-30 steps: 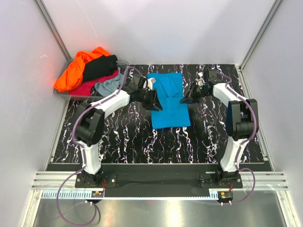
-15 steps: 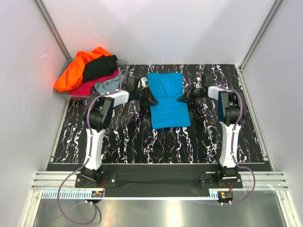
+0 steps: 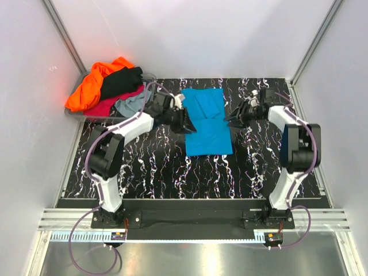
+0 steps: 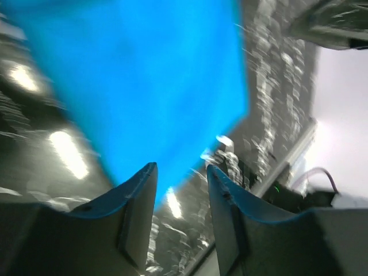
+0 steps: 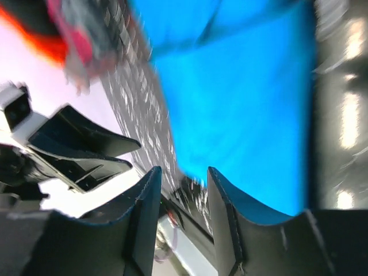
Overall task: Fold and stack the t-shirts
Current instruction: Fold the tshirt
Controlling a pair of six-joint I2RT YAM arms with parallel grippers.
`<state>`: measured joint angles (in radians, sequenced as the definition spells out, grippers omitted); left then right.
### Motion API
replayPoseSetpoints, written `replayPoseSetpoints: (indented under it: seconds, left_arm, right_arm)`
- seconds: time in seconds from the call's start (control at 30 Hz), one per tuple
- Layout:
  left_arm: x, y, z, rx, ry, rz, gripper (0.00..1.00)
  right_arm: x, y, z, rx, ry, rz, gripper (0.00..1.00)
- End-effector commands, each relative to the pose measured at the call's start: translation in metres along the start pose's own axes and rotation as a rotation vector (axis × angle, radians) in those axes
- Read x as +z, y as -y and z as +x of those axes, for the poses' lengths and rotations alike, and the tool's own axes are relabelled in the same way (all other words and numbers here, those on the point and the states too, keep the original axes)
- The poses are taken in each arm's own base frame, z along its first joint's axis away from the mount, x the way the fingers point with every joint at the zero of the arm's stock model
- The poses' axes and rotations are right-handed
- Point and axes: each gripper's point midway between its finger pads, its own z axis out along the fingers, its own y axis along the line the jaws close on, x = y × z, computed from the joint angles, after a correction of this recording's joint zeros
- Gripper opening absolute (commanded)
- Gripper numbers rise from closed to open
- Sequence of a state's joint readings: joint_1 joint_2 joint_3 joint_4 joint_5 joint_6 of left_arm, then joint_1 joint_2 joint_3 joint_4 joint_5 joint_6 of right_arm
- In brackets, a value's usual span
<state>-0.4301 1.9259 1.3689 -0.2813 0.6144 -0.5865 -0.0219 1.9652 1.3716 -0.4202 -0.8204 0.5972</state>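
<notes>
Beside the turquoise t-shirt [image 3: 208,125], left gripper [image 3: 190,127] and right gripper [image 3: 230,119] point inward.

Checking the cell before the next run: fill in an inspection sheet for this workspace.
Surface: table, black with white veining.
Job's things: blue shirt lies flat mid-table, folded to a narrow rectangle; orange shirt, black shirt, crimson shirt and grey shirt are heaped in the bin at the far left.
Clutter: nothing seen.
Hands: left hand open at the blue shirt's left edge; right hand open just off its right edge; neither holds cloth.
Cables: purple cables run along both arms and loop by the bases.
Surroundings: white walls, metal posts.
</notes>
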Motion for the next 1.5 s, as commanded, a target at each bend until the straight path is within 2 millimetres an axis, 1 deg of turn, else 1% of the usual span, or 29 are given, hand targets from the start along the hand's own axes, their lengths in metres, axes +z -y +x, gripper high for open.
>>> replayPoseSetpoints:
  seconds: [0.0,0.03,0.07,0.1,0.13,0.17,0.3,0.33,0.43,0.47,0.5,0.57,0.67,0.7,0.73,0.83,0.87,0.9,0.93,1.0,1.07,1.13,1.23,1.27,1.3,1.33,1.37,1.43,1.47]
  left_arm:
    - [0.011,0.037,0.038,0.017,-0.049,0.074,0.40]
    - [0.017,0.040,0.046,0.013,-0.066,0.098,0.39]
    - [0.026,0.044,0.053,0.021,-0.070,0.119,0.38]
    - [0.030,0.042,0.055,-0.001,-0.077,0.117,0.36]
    - [0.039,0.034,0.061,-0.023,-0.102,0.111,0.34]
    - [0.043,0.027,0.063,-0.031,-0.106,0.100,0.33]
    - [0.058,-0.017,0.078,-0.081,-0.141,0.026,0.32]
    - [0.058,-0.035,0.086,-0.107,-0.145,-0.010,0.33]
    - [0.051,-0.052,0.105,-0.118,-0.167,-0.035,0.34]
    - [0.043,-0.046,0.106,-0.100,-0.163,-0.032,0.35]
    - [0.038,-0.044,0.109,-0.073,-0.163,-0.037,0.36]
    - [0.020,-0.030,0.112,-0.054,-0.143,-0.023,0.38]
    - [0.002,-0.009,0.117,-0.087,-0.142,0.029,0.41]
    - [-0.007,0.004,0.112,-0.079,-0.119,0.050,0.44]
    - [-0.009,0.006,0.112,-0.079,-0.114,0.052,0.45]
    - [-0.007,0.006,0.109,-0.093,-0.106,0.042,0.45]
    - [-0.004,0.003,0.109,-0.099,-0.111,0.038,0.45]
    - [0.001,-0.001,0.109,-0.107,-0.116,0.039,0.45]
    - [0.012,-0.014,0.115,-0.130,-0.141,0.020,0.44]
    - [0.023,-0.031,0.117,-0.144,-0.147,-0.002,0.41]
    - [0.029,-0.056,0.120,-0.167,-0.144,-0.053,0.39]
    - [0.028,-0.070,0.127,-0.187,-0.148,-0.083,0.38]
    - [0.008,-0.058,0.126,-0.155,-0.098,-0.076,0.38]
    - [-0.005,-0.042,0.122,-0.121,-0.062,-0.058,0.42]
    - [-0.013,-0.035,0.122,-0.115,-0.043,-0.051,0.45]
    - [-0.019,-0.037,0.130,-0.128,-0.039,-0.059,0.46]
    - [-0.032,-0.023,0.126,-0.135,0.001,-0.033,0.48]
    - [-0.040,-0.027,0.138,-0.180,0.018,-0.040,0.50]
    - [-0.050,-0.016,0.137,-0.225,0.050,-0.014,0.53]
  right_arm:
    - [0.007,0.013,0.059,-0.030,-0.105,0.052,0.43]
    - [0.012,0.015,0.067,-0.032,-0.130,0.047,0.34]
    - [0.015,0.020,0.074,-0.021,-0.153,0.043,0.30]
    - [0.020,0.024,0.078,-0.011,-0.173,0.034,0.24]
    - [0.022,0.028,0.078,-0.003,-0.177,0.036,0.12]
    - [0.025,0.032,0.078,-0.006,-0.182,0.036,0.08]
    - [0.033,0.071,0.083,0.051,-0.200,0.107,0.03]
    - [0.031,0.085,0.086,0.067,-0.190,0.148,0.03]
    - [0.021,0.099,0.093,0.092,-0.172,0.191,0.03]
    - [0.016,0.106,0.100,0.102,-0.171,0.221,0.03]
    - [0.006,0.106,0.095,0.069,-0.122,0.271,0.03]
    - [-0.007,0.107,0.101,0.034,-0.116,0.318,0.04]
    - [-0.024,0.086,0.105,-0.019,-0.092,0.310,0.06]
    - [-0.028,0.076,0.106,-0.040,-0.080,0.295,0.08]
    - [-0.028,0.070,0.108,-0.050,-0.079,0.289,0.10]
    - [-0.002,0.049,0.120,-0.073,-0.133,0.247,0.17]
    - [0.009,0.034,0.129,-0.083,-0.184,0.186,0.18]
    - [0.022,0.039,0.133,-0.054,-0.220,0.174,0.19]
    - [0.030,0.037,0.128,-0.035,-0.208,0.145,0.19]
    - [0.038,0.058,0.130,-0.004,-0.214,0.182,0.20]
    - [0.038,0.078,0.133,-0.013,-0.217,0.229,0.22]
    - [0.027,0.095,0.129,0.015,-0.195,0.248,0.23]
    - [-0.001,0.106,0.131,0.014,-0.138,0.278,0.29]
    - [-0.014,0.103,0.134,-0.015,-0.099,0.292,0.37]
    - [-0.021,0.101,0.135,-0.028,-0.082,0.299,0.40]
    - [-0.026,0.104,0.146,-0.015,-0.088,0.312,0.43]
    - [-0.035,0.094,0.147,-0.033,-0.052,0.298,0.47]
    - [-0.041,0.097,0.159,0.023,-0.034,0.306,0.59]
    - [-0.047,0.089,0.160,0.012,0.002,0.289,0.62]
